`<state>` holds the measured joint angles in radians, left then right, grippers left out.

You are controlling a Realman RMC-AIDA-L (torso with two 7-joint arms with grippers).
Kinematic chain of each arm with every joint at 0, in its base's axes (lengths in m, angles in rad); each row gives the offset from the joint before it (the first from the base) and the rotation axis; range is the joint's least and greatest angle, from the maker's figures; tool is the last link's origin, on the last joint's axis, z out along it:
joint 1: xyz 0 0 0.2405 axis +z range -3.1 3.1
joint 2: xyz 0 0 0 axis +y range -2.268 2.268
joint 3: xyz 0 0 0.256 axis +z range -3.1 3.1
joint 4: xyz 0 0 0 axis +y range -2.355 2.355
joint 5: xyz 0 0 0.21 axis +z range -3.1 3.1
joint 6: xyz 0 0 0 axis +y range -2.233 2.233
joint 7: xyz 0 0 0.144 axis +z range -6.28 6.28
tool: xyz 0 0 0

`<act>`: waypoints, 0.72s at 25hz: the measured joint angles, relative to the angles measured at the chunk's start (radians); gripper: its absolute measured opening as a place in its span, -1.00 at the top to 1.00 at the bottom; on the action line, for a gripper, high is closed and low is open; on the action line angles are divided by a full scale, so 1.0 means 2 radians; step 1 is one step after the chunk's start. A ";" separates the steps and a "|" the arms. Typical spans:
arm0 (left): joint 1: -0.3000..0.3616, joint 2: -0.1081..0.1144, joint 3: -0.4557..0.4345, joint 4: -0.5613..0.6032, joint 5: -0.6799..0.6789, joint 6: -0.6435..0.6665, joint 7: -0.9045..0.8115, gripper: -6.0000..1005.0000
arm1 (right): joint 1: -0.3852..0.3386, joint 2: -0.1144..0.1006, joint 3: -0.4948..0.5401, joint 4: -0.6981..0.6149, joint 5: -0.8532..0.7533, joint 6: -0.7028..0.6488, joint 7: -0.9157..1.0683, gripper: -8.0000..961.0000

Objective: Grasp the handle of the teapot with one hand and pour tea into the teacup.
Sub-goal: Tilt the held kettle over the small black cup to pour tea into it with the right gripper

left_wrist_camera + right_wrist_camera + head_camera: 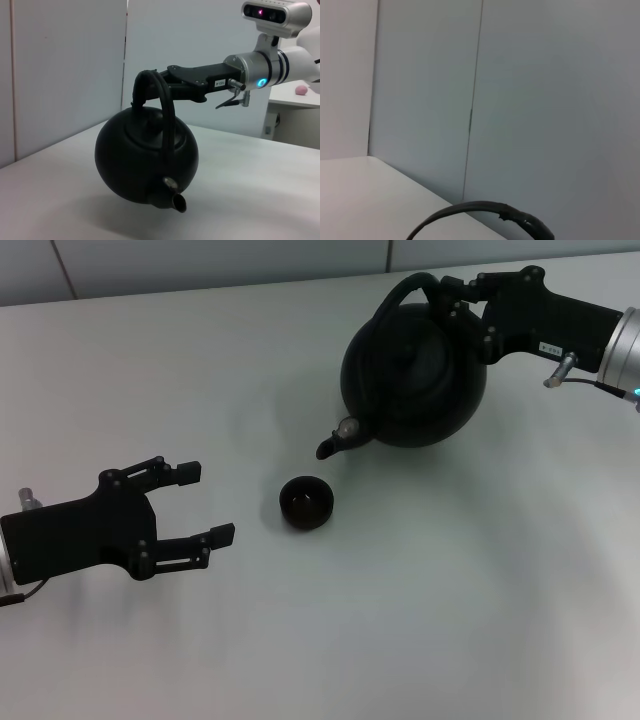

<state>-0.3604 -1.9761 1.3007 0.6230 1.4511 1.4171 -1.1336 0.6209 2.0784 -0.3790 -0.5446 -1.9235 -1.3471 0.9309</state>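
Note:
The matte-black teapot (415, 370) hangs off the table, tilted with its short spout (335, 440) pointing down toward the teacup. My right gripper (447, 295) is shut on the arched handle (405, 290) at its top. The left wrist view shows the same: the teapot (140, 160) in the air, the right gripper (167, 80) clamped on the handle (167, 117). A piece of the handle (485, 207) shows in the right wrist view. The tiny black teacup (306, 502) stands on the table just below and left of the spout. My left gripper (210, 503) is open and empty at the left.
The white table (450, 620) ends at a grey panelled wall (200, 260) at the back. A pink object (301, 90) lies on a separate surface far behind the right arm.

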 joint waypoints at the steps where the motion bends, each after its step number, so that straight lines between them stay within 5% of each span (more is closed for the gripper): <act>1: 0.000 0.000 0.000 0.000 0.000 0.000 0.000 -0.73 | 0.000 0.000 0.000 0.000 0.000 0.000 0.000 0.71; 18: 0.000 0.004 -0.001 -0.002 0.000 0.000 -0.002 -0.73 | 0.002 0.001 -0.033 -0.010 0.000 -0.003 0.013 0.71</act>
<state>-0.3605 -1.9681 1.2993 0.6196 1.4511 1.4174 -1.1379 0.6240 2.0808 -0.4454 -0.5656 -1.9233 -1.3530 0.9571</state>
